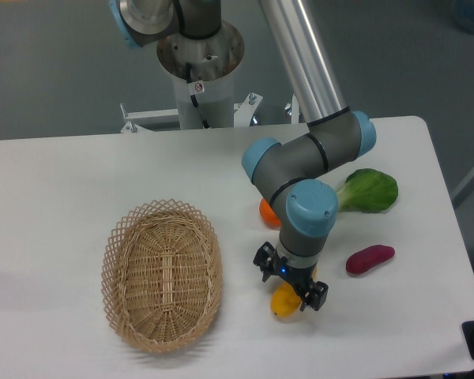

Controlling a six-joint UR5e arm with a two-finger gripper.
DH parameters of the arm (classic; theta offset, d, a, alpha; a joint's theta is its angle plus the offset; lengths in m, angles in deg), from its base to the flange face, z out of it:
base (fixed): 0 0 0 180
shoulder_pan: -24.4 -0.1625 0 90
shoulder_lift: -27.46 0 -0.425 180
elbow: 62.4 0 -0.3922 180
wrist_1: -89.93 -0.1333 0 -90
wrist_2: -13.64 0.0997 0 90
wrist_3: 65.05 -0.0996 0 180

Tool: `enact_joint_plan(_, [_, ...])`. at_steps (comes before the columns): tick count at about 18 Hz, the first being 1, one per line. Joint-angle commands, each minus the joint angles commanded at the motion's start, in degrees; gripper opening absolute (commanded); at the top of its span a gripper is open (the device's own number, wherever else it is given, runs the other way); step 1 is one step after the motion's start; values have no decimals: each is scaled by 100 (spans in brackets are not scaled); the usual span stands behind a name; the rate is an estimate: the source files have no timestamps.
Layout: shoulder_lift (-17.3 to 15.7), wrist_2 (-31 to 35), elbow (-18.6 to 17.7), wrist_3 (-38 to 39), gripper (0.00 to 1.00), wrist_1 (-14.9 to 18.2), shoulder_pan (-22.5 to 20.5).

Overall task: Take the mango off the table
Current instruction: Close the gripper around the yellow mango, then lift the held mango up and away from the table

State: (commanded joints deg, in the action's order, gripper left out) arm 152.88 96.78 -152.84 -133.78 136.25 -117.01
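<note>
The yellow-orange mango (282, 303) lies on the white table (63, 189), right of the basket. Only its lower end shows; the rest is hidden under my gripper (289, 281). The gripper hangs directly over the mango and is open, with one dark finger (263, 263) on the mango's upper left and the other at its lower right. I cannot tell whether the fingers touch the fruit.
A wicker basket (162, 272) sits on the left half of the table. A round orange (265, 212) peeks out behind the arm's wrist. A green leafy vegetable (371, 191) and a purple sweet potato (370, 258) lie to the right, near the table's edge.
</note>
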Motion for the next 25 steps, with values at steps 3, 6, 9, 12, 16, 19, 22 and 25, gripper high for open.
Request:
enact_joint_plan(3, [-9,0,-53,9,87,-194,0])
enact_joint_plan(6, [-35,0,-44,-61,58,-229,0])
enact_joint_plan(9, [-44,0,-18,-62,47,-229,0])
enact_joint_plan(12, [-79,-9,61,-70,45,-212,-9])
enact_joint_plan(16, [-114,-9,79,-70,40,-212,-9])
enact_joint_plan(19, [-324,-35,236,-88,40,-203,-70])
enact_joint_plan(22, [-509,-18,763,-193,41,365,-175])
enact_joint_plan(25, [-816,-44,1220,-342,41,1403,-368])
